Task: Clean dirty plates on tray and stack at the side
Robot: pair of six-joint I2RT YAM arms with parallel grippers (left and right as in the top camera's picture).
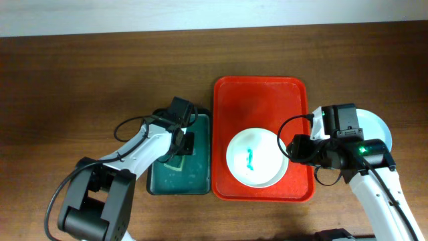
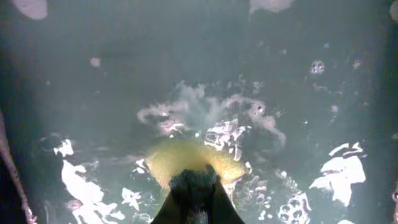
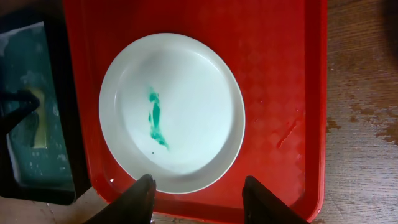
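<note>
A white plate (image 1: 254,159) with a teal smear at its centre lies on the red tray (image 1: 261,94). It also shows in the right wrist view (image 3: 186,99), on the tray (image 3: 273,74). My right gripper (image 1: 290,148) is open and empty, high above the plate's right rim (image 3: 198,179). A pale plate (image 1: 376,126) lies on the table right of the tray, partly hidden by my right arm. My left gripper (image 1: 182,143) is down in the dark green basin (image 1: 200,181), shut on a yellow sponge (image 2: 186,158) with its fingertips (image 2: 195,182) in the soapy water.
The green basin (image 2: 93,37) holds foamy water and stands against the tray's left edge. It also shows at the left in the right wrist view (image 3: 25,162). Wet patches mark the wooden table (image 3: 367,124) right of the tray.
</note>
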